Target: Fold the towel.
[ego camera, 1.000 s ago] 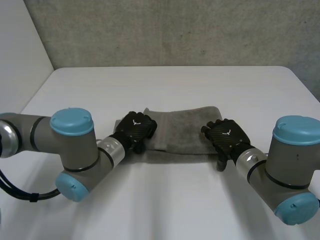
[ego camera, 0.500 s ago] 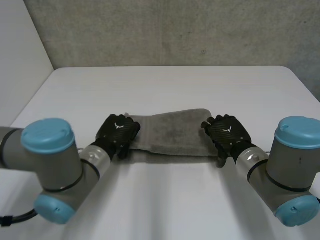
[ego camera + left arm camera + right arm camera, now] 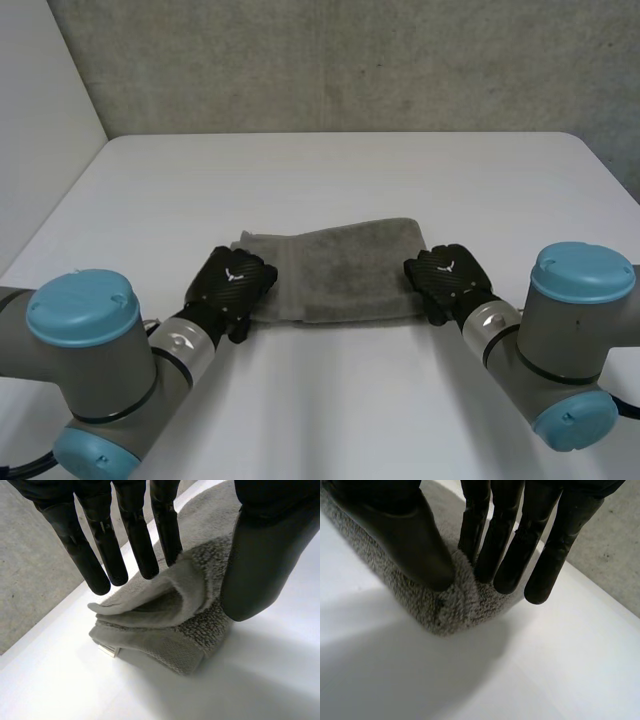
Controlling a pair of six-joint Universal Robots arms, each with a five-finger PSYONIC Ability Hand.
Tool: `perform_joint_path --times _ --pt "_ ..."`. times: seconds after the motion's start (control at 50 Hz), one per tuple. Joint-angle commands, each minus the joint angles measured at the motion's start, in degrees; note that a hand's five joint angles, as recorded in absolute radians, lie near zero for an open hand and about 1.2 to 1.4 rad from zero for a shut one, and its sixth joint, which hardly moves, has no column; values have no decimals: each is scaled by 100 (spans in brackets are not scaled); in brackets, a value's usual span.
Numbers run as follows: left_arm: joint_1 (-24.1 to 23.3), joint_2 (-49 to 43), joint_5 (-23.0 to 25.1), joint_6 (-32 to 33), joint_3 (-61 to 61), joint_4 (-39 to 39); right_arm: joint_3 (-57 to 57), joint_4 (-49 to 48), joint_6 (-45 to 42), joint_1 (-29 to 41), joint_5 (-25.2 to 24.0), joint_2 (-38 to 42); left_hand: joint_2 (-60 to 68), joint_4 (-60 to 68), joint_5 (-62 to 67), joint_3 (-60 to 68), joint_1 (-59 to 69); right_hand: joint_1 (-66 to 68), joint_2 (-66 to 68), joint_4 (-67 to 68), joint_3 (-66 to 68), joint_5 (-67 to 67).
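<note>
Head view: a folded grey towel (image 3: 340, 270) lies mid-frame on the white table (image 3: 330, 170). The left hand (image 3: 232, 283) pinches a lifted layer at its left end between fingers (image 3: 137, 535) and thumb. The right hand (image 3: 445, 275) pinches the right end's corner.

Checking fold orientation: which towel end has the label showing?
The end at the left robot hand: a white label pokes out under the towel. At the right robot hand, plain pile.
</note>
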Motion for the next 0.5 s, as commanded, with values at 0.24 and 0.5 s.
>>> perform_joint_path --times 0.24,0.5 --pt "36 489 -3 -76 -9 9 113 394 -384 -221 42 -107 -961 -965 -1876 -935 -948 -3065 -3066 -3083 -3045 -3086" --pt "89 480 6 -85 -71 9 95 78 -367 -256 -2 -37 -1045 -1049 -1960 -1019 -1032 1275 1274 1257 1295 1254"
